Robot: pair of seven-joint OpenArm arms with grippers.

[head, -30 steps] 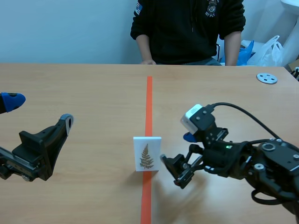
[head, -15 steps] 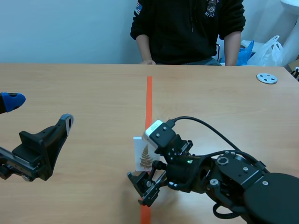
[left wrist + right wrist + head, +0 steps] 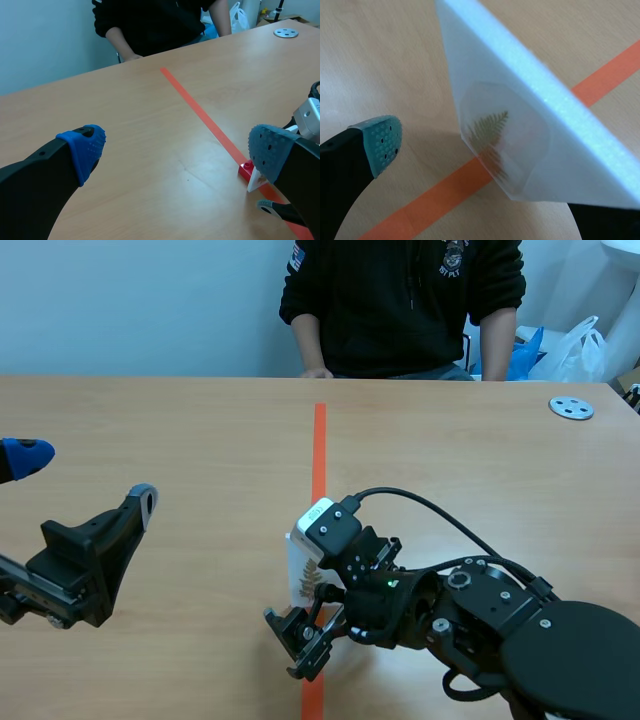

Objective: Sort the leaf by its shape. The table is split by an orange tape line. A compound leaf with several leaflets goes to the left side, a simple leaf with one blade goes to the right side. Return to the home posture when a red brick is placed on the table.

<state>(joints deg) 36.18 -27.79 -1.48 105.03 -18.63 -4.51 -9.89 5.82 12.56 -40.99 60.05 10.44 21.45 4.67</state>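
Observation:
A white foam card (image 3: 299,567) with a fern-like compound leaf (image 3: 489,136) printed on it stands on the orange tape line (image 3: 319,445). A small red base (image 3: 245,170) shows at its foot. My right gripper (image 3: 316,608) is open and straddles the card (image 3: 530,125). One pad (image 3: 381,141) stands clear on one side, and the other finger is mostly hidden behind the card. My left gripper (image 3: 86,480) is open and holds nothing, well to the left of the card (image 3: 255,181).
A person in a dark top (image 3: 400,300) sits across the table with a hand at its far edge. A grey disc (image 3: 571,407) lies at the far right. Plastic bags (image 3: 570,345) sit behind the table there.
My right arm has swung left from beside the card until its open fingers stand on both sides of it. The left arm has stayed still.

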